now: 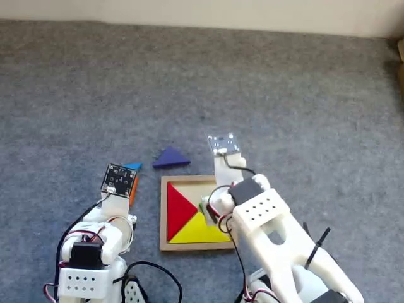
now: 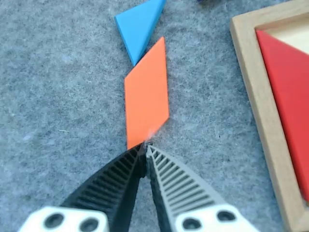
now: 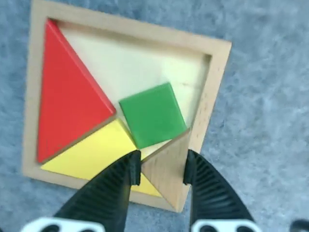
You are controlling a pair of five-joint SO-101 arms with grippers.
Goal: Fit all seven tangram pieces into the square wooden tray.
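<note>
In tray [image 3: 219, 72]: red triangle [image 3: 67, 106], yellow triangle [image 3: 96, 154], green square [image 3: 152, 113]; right hand [image 3: 161, 162] clamps wooden triangle [image 3: 166, 176] over it. Outside: closed left hand [image 2: 146, 151], orange parallelogram [image 2: 146, 96], blue triangles [image 2: 140, 24].

Desk [image 1: 303, 95]: its whole visible top was covered in grey, short-napped felt or carpet, mottled with paler flecks and lying flat. Pale band [image 1: 252, 11]: a plain cream strip ran along the far edge of the grey covering and met it in a straight line. Brown object [image 1: 401, 60]: a sliver showed at the high view's right edge, cut off there, its kind not discernible.
</note>
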